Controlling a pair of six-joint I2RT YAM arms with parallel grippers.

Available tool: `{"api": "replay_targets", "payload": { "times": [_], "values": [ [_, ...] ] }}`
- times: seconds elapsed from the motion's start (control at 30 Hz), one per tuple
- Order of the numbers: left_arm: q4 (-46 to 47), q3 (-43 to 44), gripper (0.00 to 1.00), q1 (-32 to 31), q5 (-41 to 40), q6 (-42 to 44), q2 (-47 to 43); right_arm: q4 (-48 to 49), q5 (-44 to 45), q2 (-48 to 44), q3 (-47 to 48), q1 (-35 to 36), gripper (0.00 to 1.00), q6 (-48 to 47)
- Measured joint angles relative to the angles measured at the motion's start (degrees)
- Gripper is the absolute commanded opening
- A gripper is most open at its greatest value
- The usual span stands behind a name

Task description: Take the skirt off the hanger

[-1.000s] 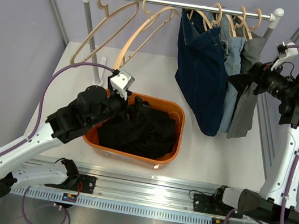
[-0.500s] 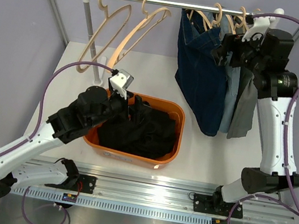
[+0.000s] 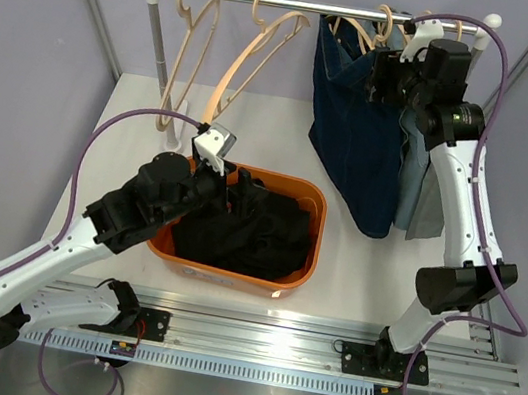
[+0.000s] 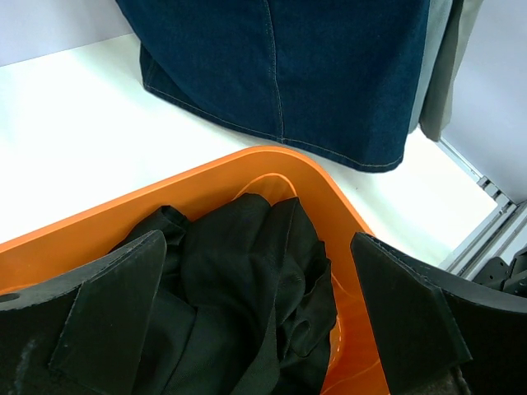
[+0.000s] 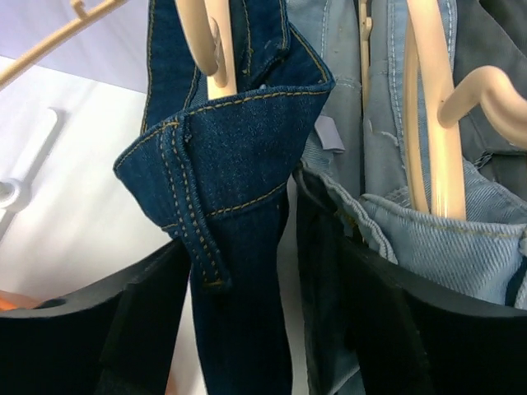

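Observation:
A dark blue denim skirt (image 3: 356,132) hangs on a beige wooden hanger (image 5: 207,49) on the rail (image 3: 306,5). In the right wrist view its waistband (image 5: 239,123) sits between my open fingers. My right gripper (image 3: 383,79) is open, up at the skirt's top, with the jaws either side of the waistband and not closed on it. My left gripper (image 3: 237,191) is open and empty well above the black clothes (image 3: 248,230) in the orange basket (image 3: 260,283).
A light blue denim garment (image 5: 428,222) and a grey one (image 3: 431,200) hang right of the skirt on their own hangers. Two bare hangers (image 3: 251,64) swing at the rail's left. The rack's posts (image 3: 159,38) stand on the white table (image 3: 364,265).
My right arm has swung left from the rack's right side to the top of the dark skirt. The bare hangers on the left have swung. My left arm has stayed still.

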Motion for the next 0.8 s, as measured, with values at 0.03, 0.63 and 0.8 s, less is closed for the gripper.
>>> {"api": "replay_targets", "payload": {
  "times": [0.03,0.63,0.8],
  "values": [
    [0.2,-0.1,0.99,0.0,0.0,0.0,0.0,0.3,0.2,0.4,0.0,0.0,0.68,-0.3],
    [2.3,0.7,0.99,0.0,2.3,-0.1,1.1,1.9,-9.0,2.5,1.5,0.2,0.0,-3.0],
    [3.2,5.6,0.99,0.0,4.5,-0.7,4.4,1.6,-14.1,0.9,1.5,-0.3,0.0,-2.8]
  ]
}}
